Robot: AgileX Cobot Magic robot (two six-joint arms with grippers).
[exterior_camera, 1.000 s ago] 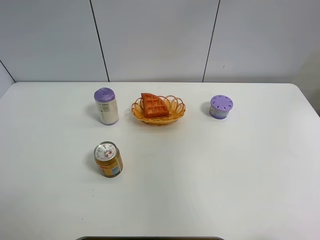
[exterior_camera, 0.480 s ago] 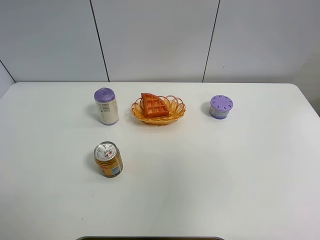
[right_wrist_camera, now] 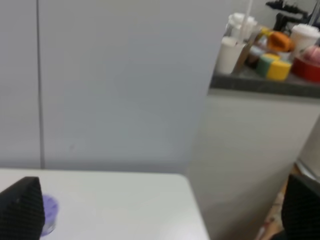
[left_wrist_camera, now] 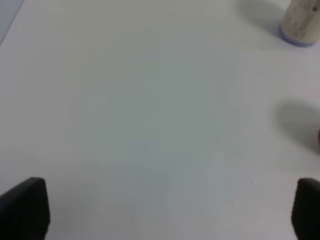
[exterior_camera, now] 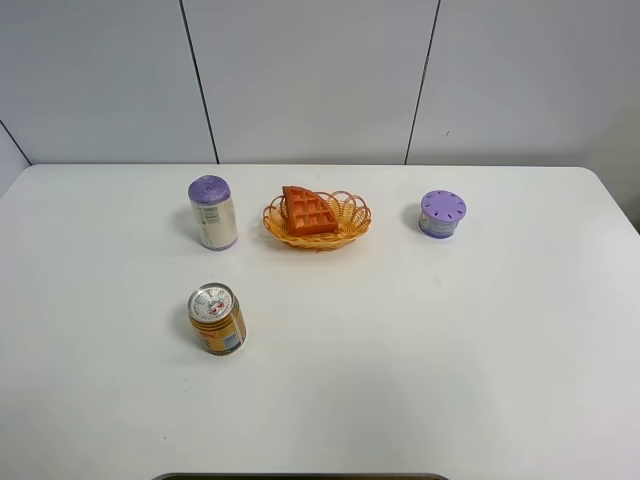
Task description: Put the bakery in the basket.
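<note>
The orange-brown waffle wedge [exterior_camera: 307,210] lies inside the yellow-orange wicker basket [exterior_camera: 352,222] at the back middle of the table. Neither gripper shows in the exterior high view. In the left wrist view my left gripper [left_wrist_camera: 160,210] is open and empty over bare white table, its dark fingertips [left_wrist_camera: 26,205] wide apart at the frame's corners. In the right wrist view my right gripper [right_wrist_camera: 160,210] is open and empty, its fingertips [right_wrist_camera: 22,207] wide apart, pointing over the table's far right corner toward the wall.
A tall white canister with a purple lid [exterior_camera: 212,211] stands left of the basket, its base showing in the left wrist view [left_wrist_camera: 301,22]. A short purple-lidded tin [exterior_camera: 441,213] stands right of the basket. An orange drink can [exterior_camera: 217,318] stands at front left.
</note>
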